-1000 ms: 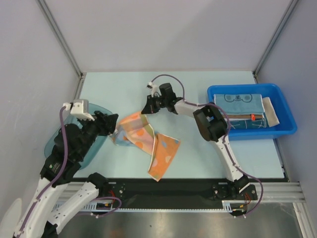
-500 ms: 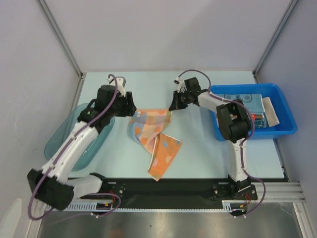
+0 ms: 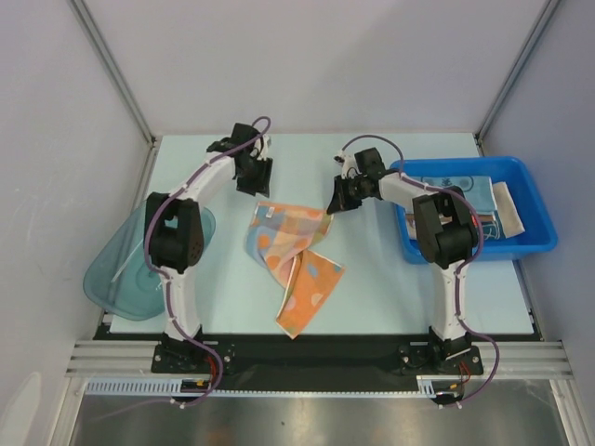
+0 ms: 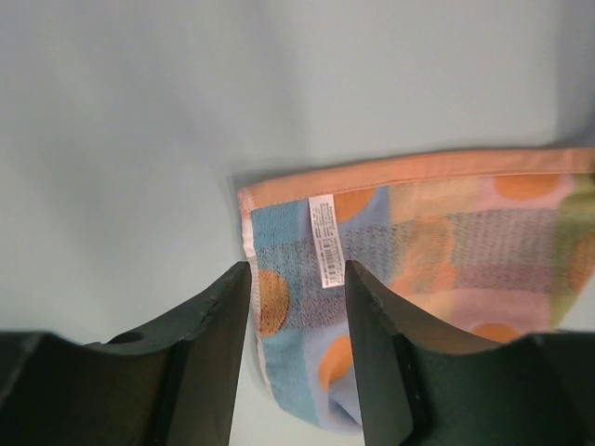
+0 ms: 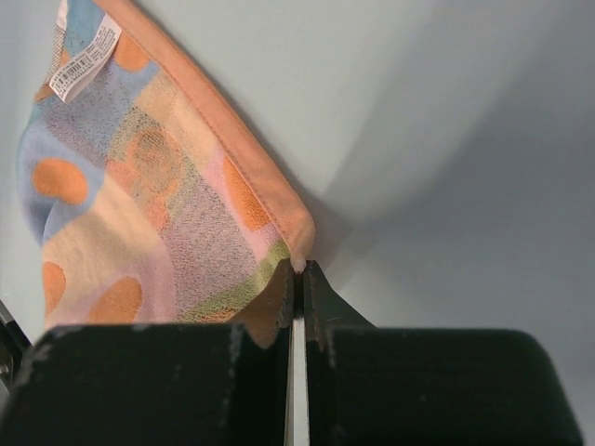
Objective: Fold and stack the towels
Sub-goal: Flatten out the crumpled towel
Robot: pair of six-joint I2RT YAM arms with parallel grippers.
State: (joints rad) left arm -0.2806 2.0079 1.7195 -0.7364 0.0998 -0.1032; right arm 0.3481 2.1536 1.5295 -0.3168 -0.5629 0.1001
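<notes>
An orange towel with pale dots (image 3: 293, 251) lies half spread in the middle of the table, its near part folded over. My right gripper (image 3: 335, 206) is shut on the towel's far right corner (image 5: 299, 251). My left gripper (image 3: 257, 189) hovers open over the far left corner. In the left wrist view the fingers (image 4: 223, 316) straddle that corner of the towel (image 4: 446, 232) near its white label (image 4: 326, 240), with a gap on each side. Folded towels (image 3: 456, 197) lie in the blue bin.
The blue plastic bin (image 3: 539, 237) stands at the right edge of the table. A translucent teal tub (image 3: 121, 279) sits at the left edge. Grey walls close in the back and both sides.
My left arm has swung from the teal tub to the towel's far left corner. The right gripper has drawn its corner to the right, spreading the far edge flatter.
</notes>
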